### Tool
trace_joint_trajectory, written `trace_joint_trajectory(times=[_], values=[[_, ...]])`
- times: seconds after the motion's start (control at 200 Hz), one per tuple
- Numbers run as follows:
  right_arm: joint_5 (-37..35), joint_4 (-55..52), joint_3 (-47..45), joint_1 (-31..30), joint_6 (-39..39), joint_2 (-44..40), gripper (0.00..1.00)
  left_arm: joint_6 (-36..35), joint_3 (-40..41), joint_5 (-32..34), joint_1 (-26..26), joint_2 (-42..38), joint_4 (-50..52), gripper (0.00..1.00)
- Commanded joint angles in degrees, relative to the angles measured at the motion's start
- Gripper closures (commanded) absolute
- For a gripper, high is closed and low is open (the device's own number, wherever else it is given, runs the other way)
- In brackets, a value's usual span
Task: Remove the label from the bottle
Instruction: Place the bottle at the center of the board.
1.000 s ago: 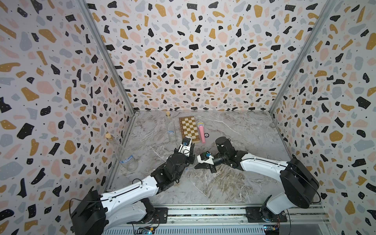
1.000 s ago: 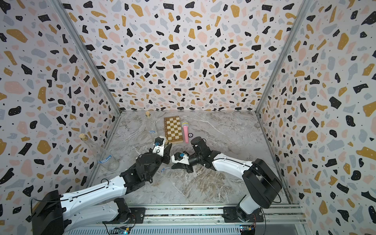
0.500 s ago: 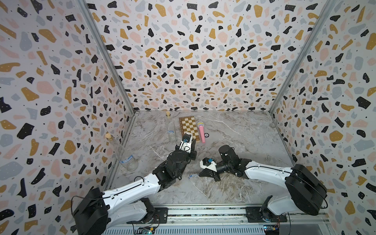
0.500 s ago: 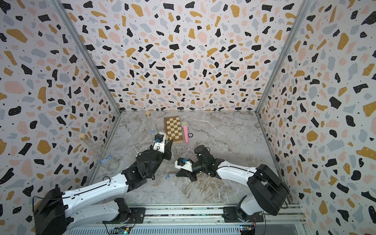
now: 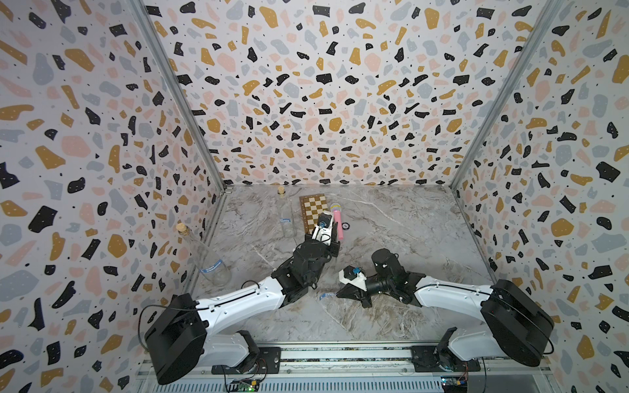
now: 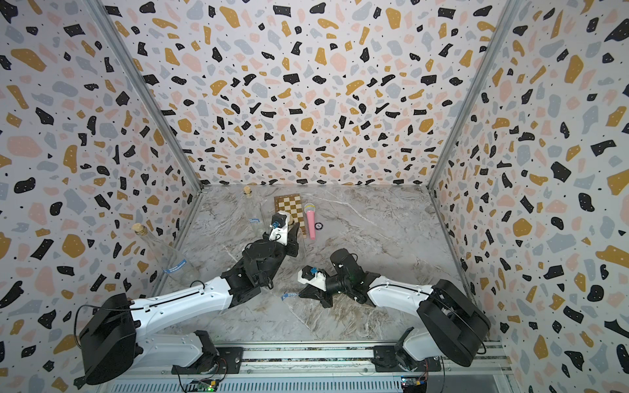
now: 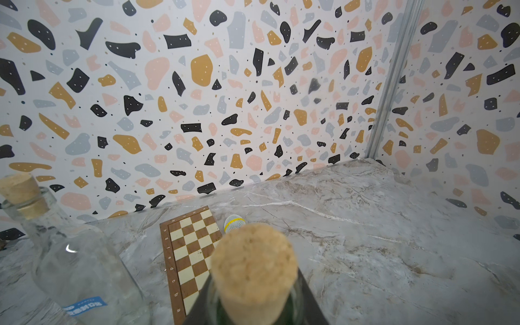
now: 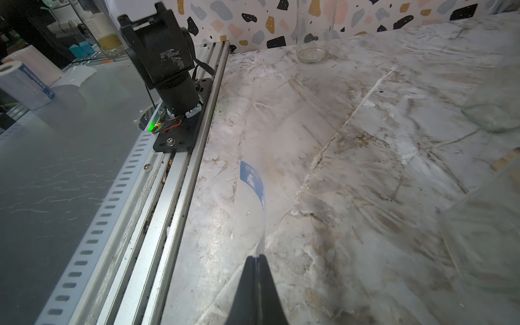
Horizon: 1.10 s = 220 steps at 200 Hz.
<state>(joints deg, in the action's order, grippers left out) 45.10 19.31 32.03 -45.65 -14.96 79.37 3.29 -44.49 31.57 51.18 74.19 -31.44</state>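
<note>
Marble-patterned desk (image 5: pixel 391 326), front edge first: right hand (image 8: pixel 257 257) is pinched fully closed on the thin clear film label with blue print (image 8: pixel 252 180), which trails limp over the desk. Its likely tacky film may cling to the hand on release. Beyond, mid-desk, left hand (image 7: pixel 254 308) is part-closed round the neck of the cork-stoppered smooth glass bottle (image 7: pixel 254 261); slick glass could slip.

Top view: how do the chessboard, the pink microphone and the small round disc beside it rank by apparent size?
Largest: chessboard, though partly covered.
Then pink microphone.
Smallest: round disc.
All lie close together.
</note>
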Motion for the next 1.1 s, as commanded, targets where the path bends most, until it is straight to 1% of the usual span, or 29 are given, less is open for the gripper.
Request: trace_joint_trajectory(times=[0.0, 0.16, 0.275, 0.496, 0.791, 0.951, 1.096], values=[[-2.3, 3.2, -1.5, 0.7, 3.3, -2.2, 0.99, 0.9, -5.0, 2.1, 0.2, 0.5, -4.0, 1.0], [-3.4, 6.6, -4.2, 1.0, 5.9, -3.3, 0.99, 3.1, -10.7, 3.6, 0.6, 3.9, 1.0, 1.0], [-3.8, 9.3, -6.3, 1.3, 7.3, -3.6, 0.99, 3.3, -14.8, 5.3, 1.5, 7.3, 3.1, 1.0], [-4.8, 9.9, -7.6, 2.1, 8.4, -4.1, 0.99, 3.8, -21.5, 9.6, 3.7, 13.3, 6.6, 1.0], [-4.8, 11.8, -9.3, 2.3, 10.3, -4.2, 1.0, 5.8, -26.8, 10.6, 4.5, 18.6, 8.5, 1.0], [-4.8, 12.9, -10.2, 2.3, 10.9, -3.8, 1.0, 5.8, -27.1, 9.6, 4.6, 20.9, 5.1, 1.0], [-4.9, 12.9, -10.5, 2.4, 10.9, -3.8, 1.0, 6.3, -27.9, 9.9, 4.6, 22.6, 4.9, 1.0]])
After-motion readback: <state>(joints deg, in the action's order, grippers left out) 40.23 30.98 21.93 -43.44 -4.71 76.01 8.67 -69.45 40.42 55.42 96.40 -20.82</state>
